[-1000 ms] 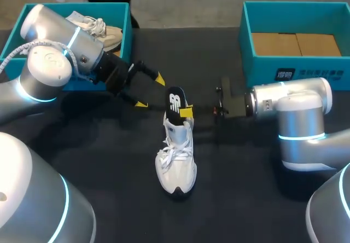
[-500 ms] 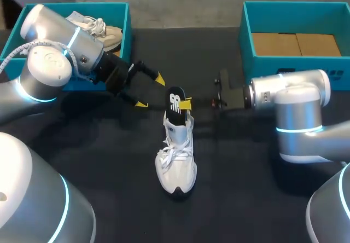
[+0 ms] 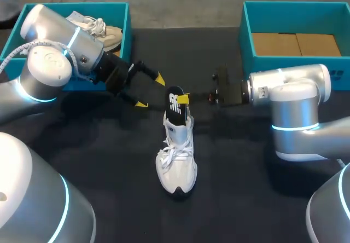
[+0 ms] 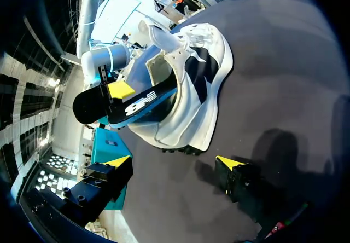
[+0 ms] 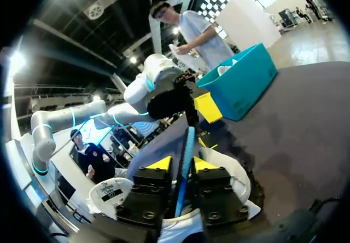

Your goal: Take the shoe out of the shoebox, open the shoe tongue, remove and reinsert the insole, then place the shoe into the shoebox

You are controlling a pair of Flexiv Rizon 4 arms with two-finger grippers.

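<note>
A white shoe lies on the black table, toe toward me. A black and blue insole stands up out of its heel opening. My right gripper is shut on the insole's upper end. In the right wrist view the insole's thin blue edge runs between the yellow tips of my right gripper, above the shoe. My left gripper stands open just left of the heel, holding nothing. In the left wrist view my left gripper is open, with the shoe and insole ahead of it.
A teal shoebox at the back left holds another light shoe. A second teal shoebox at the back right has a cardboard floor. Both boxes stand well behind the shoe.
My right gripper has narrowed onto the insole and drawn back a little toward the far side, the insole's top staying nearly where it was. The left arm and the shoe have stayed put.
</note>
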